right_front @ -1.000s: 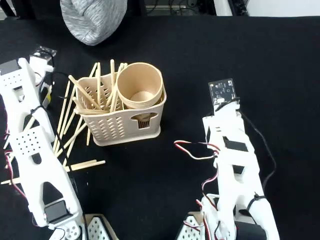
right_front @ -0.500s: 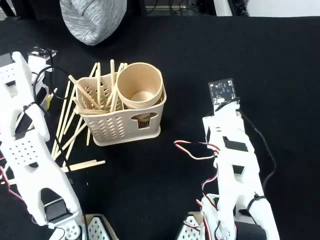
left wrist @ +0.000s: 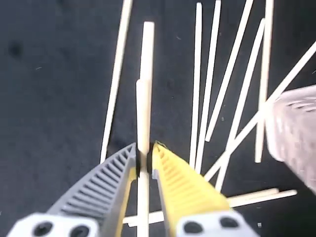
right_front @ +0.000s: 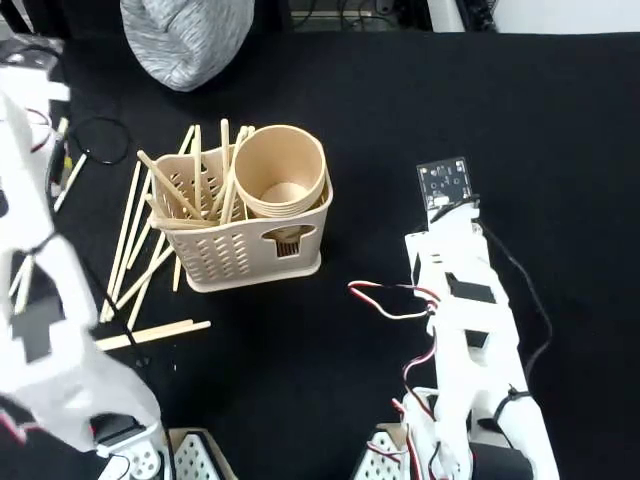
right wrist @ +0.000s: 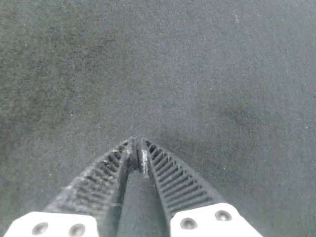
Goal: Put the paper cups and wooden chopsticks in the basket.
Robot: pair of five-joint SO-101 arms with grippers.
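The basket (right_front: 235, 250) is set upright on the black table (right_front: 400, 110), left of the middle. A stack of paper cups (right_front: 280, 165) is seated mouth up in its right compartment. A bunch of chopsticks (right_front: 195, 185) is stood in its left compartment, leaning at different angles with the ends above the rim. Loose chopsticks (right_front: 135, 240) are scattered on the table at the basket's left side, several lying side by side and some crossed. Two more sticks are laid crosswise nearer the arms' bases.

The left arm (right_front: 40, 320) is seen at the table's left edge, raised well above the surface. Two chopsticks are clamped between the jaws of the left gripper (left wrist: 144, 148) and run straight out past the fingertips. They are held above the loose ones, and a corner of the basket is seen off to one side of them.

The right gripper (right wrist: 138, 143) is pressed together with nothing between its jaws, over bare table. The right arm (right_front: 465, 320) is stretched along the table's right part, well apart from the basket. A grey cloth (right_front: 185, 40) is laid at the far edge.
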